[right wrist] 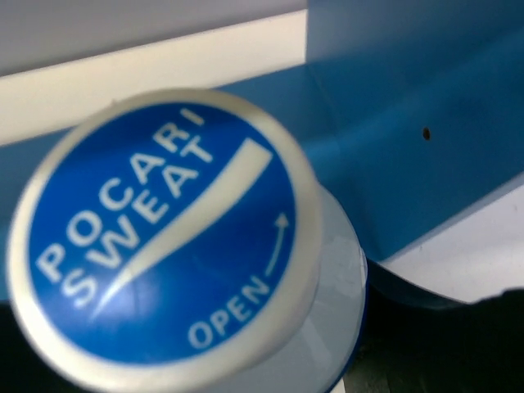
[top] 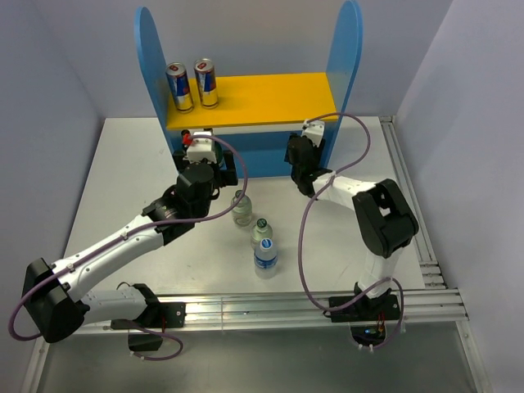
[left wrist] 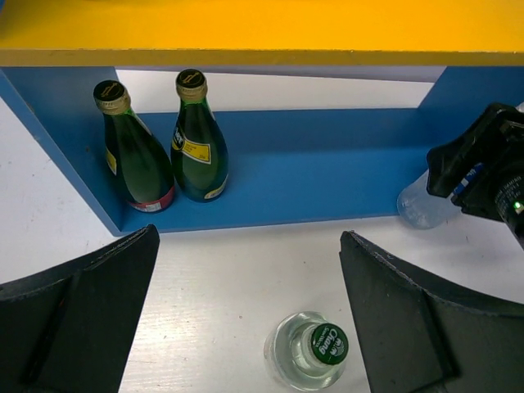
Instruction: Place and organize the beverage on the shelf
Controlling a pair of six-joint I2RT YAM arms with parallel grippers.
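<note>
Two cans (top: 180, 87) stood paired at the upper left of the shelf (top: 344, 57), like with like. The right gripper (top: 298, 164) was clamped on a clear bottle (right wrist: 164, 237) at the bottom board's right end (likely starting another pair). The left gripper (left wrist: 250, 237) gaped empty above a green-capped bottle (left wrist: 309, 352) on the table (top: 123, 180).

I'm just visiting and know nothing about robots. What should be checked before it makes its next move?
1. Right hand shut on the Pocari Sweat bottle: ok.
2. That bottle already standing on the shelf's blue bottom board: cannot tell.
3. Room on that board, with the green glass bottles at its other end: ok.
4. Left hand open, green-capped bottle below it: ok.
5. Cans upright on the yellow board: ok.
</note>
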